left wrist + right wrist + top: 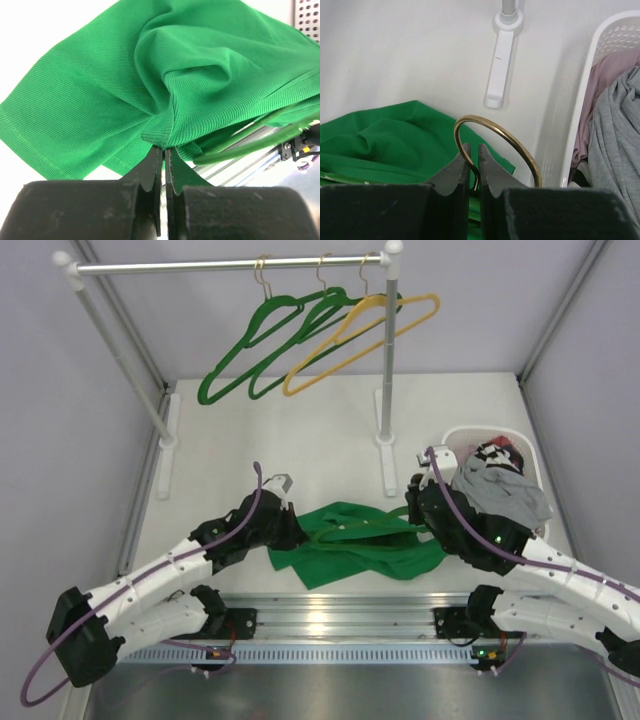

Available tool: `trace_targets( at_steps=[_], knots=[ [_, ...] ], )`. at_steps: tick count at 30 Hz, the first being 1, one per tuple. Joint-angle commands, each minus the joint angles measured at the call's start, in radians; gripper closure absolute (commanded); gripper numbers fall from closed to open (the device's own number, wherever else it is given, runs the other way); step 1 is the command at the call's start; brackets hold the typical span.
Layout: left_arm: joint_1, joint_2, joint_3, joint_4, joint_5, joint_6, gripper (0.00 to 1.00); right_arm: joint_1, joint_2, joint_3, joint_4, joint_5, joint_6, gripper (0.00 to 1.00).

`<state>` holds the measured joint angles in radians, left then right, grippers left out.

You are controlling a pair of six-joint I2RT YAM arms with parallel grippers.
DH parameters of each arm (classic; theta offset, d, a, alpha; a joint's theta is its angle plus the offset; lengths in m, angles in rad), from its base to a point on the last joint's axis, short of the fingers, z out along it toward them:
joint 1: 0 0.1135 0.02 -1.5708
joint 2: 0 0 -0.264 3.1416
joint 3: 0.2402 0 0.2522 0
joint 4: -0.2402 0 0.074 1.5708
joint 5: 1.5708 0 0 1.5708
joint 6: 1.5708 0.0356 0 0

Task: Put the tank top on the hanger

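- Presently on the table (280,430): one tank top (350,558), bright green, lying crumpled in the near middle between the two arms.
- Hanger (365,532): thin, green, lying across the tank top. Its bars are partly wrapped in cloth, and how far it is threaded cannot be told.
- Hook (473,117): brass-coloured metal at the hanger's right end, standing up beside the basket (580,100).
- Left gripper (164,149): jaws all but closed, pinching a folded hem of the tank top at its left side, with cloth bunched just beyond the tips.
- Right gripper (471,147): jaws nearly together, clamped on the left leg of the hook.
- Rail (220,265): at the far side, carrying two more green hangers (250,350) and a yellow hanger (360,340).
- Grey garment (505,490): heaped in the basket at the far right, apart from the task.
- Risk, slip: the hook is thin and smooth and held by the tips only. A sideways tug from the cloth could turn it in the jaws or pull it free.
- Risk, bunching: the left pinch takes a fold, perhaps both layers. Drawn over the hanger's shoulder that way, the opening would stay shut.
- Risk, snag: a strap caught on the bar's end could drag the hanger as the arms part.
- Risk, clash: the right arm works close to the basket rim, so a wide swing could knock it.
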<state>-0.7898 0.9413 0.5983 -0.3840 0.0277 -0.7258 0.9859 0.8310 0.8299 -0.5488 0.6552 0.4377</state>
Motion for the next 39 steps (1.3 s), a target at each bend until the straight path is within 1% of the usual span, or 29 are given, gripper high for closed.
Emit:
trace_targets(
  at_steps=[1, 8, 10, 14, 28, 33, 39],
  knots=[
    [0.011, -0.030, 0.055, -0.085, -0.032, 0.028, 1.00, -0.018, -0.021, 0.003, -0.014, 0.090, -0.044, 1.00],
    [0.011, -0.059, 0.069, -0.151, -0.032, 0.032, 1.00, -0.023, -0.013, 0.020, -0.040, 0.141, -0.025, 1.00],
    [0.011, -0.065, 0.072, -0.170, -0.003, 0.031, 1.00, -0.023, -0.013, 0.021, -0.039, 0.146, -0.028, 1.00],
    [0.012, -0.078, 0.086, -0.200, -0.011, 0.029, 1.00, -0.023, -0.024, 0.009, -0.025, 0.138, -0.045, 1.00],
    [0.023, -0.101, 0.224, -0.277, -0.018, -0.001, 1.00, -0.023, -0.053, -0.014, -0.008, 0.132, -0.079, 1.00],
    [0.023, -0.107, 0.250, -0.279, -0.020, -0.018, 1.00, -0.023, -0.056, -0.018, 0.001, 0.130, -0.077, 1.00],
    [0.023, -0.079, 0.293, -0.207, 0.011, -0.047, 1.00, -0.023, -0.044, -0.017, 0.007, 0.142, -0.068, 1.00]
  ],
)
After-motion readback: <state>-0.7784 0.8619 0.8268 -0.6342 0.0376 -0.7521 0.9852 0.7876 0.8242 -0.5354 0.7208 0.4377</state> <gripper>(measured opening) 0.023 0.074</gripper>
